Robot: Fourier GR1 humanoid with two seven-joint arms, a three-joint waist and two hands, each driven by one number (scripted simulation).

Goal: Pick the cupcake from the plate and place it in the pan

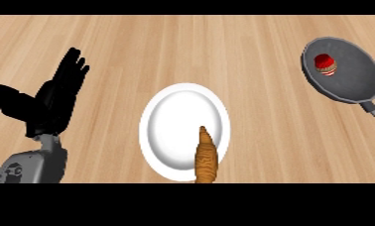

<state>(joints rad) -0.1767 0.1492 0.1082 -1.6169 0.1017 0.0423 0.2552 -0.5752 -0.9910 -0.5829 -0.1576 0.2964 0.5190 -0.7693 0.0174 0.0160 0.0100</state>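
Observation:
A small cupcake (325, 65) with red topping and a red-and-white base sits inside the dark grey pan (351, 79) at the far right of the counter. The white plate (176, 121) lies at the centre front, holding only an orange-brown croissant-like pastry (206, 158) on its lower right part. My left hand (58, 93) stands at the left edge, fingers straight and pointing up, holding nothing, well apart from the plate. My right hand does not show.
The pan's handle (368, 107) runs off the right edge. The wooden counter (183, 46) stretches across the whole view behind the plate.

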